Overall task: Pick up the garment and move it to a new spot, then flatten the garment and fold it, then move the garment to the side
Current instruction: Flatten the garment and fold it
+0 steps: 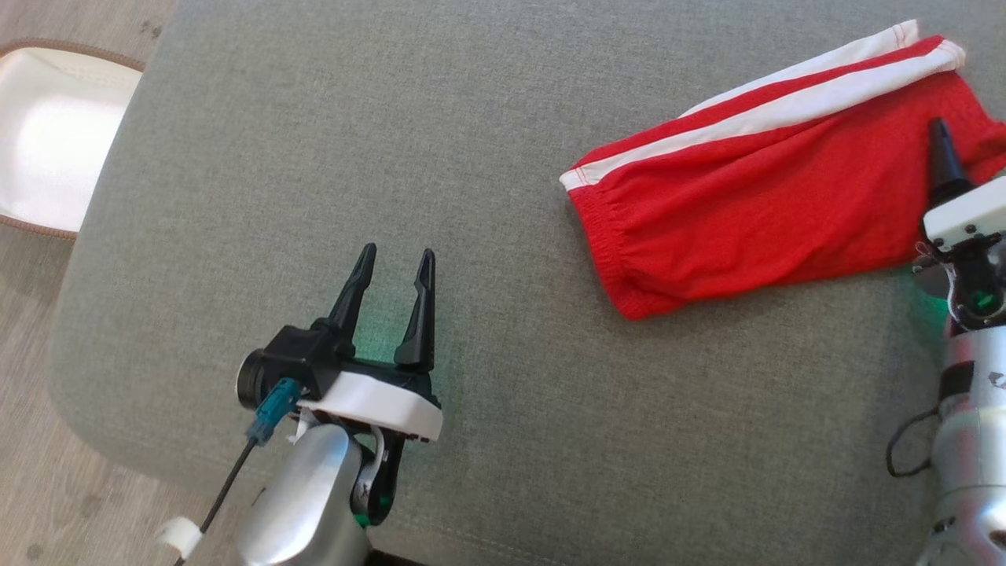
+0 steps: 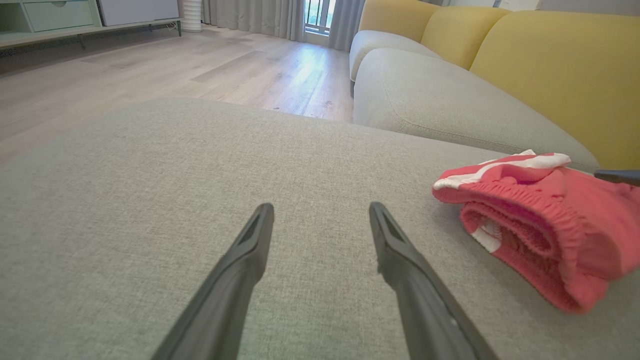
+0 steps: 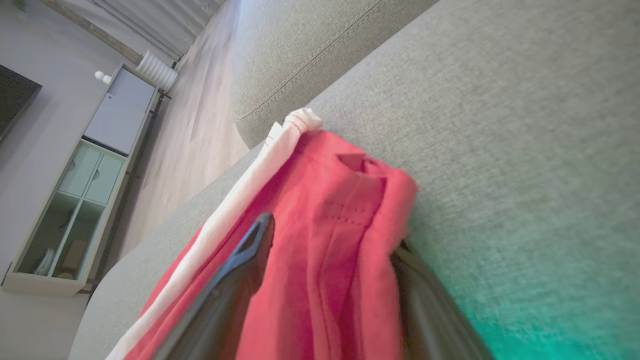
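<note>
Grey sofa cushion (image 1: 471,157), wood floor (image 2: 200,65) beside it, yellow backrests (image 2: 550,65). Red garment (image 1: 754,204) lies folded on the cushion's right. Left gripper (image 1: 398,251) wide over bare cushion; right gripper (image 3: 332,235) wide, straddling a garment fold.

Left gripper (image 1: 397,253): sat low left in head view, two dark fingers parted wide, tips pointing up and slightly right.
Left forearm (image 1: 306,495): silver, rose from bottom edge; white wrist collar above it, black cable trailing off left side.
Right gripper (image 3: 330,235): at right edge of head view, fingers spread wide, straddling fold of garment (image 3: 320,200); one finger lay on top of cloth, other partly hidden behind cloth edge.
Right forearm (image 1: 971,440): silver, upright along right edge, green glow at wrist.
</note>
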`<state>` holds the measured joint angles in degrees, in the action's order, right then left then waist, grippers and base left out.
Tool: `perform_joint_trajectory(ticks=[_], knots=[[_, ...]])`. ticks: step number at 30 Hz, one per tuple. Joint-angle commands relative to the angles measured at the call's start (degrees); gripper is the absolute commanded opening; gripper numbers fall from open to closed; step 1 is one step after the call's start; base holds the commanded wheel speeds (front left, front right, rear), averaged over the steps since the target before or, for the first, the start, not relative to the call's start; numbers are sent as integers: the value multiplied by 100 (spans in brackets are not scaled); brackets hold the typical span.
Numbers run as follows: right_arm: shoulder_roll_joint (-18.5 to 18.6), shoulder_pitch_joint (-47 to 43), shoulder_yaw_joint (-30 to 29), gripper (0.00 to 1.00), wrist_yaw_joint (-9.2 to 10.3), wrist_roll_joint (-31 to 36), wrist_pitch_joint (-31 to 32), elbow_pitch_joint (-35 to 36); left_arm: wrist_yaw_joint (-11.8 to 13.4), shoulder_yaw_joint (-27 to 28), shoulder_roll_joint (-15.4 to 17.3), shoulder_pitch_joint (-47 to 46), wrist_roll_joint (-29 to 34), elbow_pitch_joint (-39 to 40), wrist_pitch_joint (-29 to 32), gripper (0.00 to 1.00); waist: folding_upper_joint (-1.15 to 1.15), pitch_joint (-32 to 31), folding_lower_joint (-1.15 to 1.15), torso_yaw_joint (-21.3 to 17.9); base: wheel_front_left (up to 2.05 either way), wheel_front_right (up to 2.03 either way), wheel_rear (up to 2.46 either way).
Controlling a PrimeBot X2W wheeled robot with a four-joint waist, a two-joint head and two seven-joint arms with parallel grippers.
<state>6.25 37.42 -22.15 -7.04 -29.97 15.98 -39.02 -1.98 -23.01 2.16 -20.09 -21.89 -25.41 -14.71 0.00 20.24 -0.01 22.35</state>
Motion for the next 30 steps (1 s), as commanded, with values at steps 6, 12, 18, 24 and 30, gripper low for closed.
perform_joint_trajectory(ticks=[6,12,18,24,30], knots=[[-318,285,96,100,-45,310,159,-418,69,99,73,-185,-77,249,-29,100,0,100,1,-27,0,0,0],[-290,533,18,0,-45,552,141,-677,84,41,72,-241,-84,249,-29,100,0,121,1,-34,0,0,0],[-292,531,-21,0,-45,562,-31,-839,109,62,72,-209,-70,210,-29,100,0,-35,1,-92,0,0,0],[-300,355,8,0,-45,364,-353,-774,89,195,72,-103,5,170,-29,100,0,-315,1,-302,0,0,0],[-325,-149,246,0,-45,47,-611,-487,55,375,101,79,78,137,-29,100,0,-705,1,-737,0,0,0]])
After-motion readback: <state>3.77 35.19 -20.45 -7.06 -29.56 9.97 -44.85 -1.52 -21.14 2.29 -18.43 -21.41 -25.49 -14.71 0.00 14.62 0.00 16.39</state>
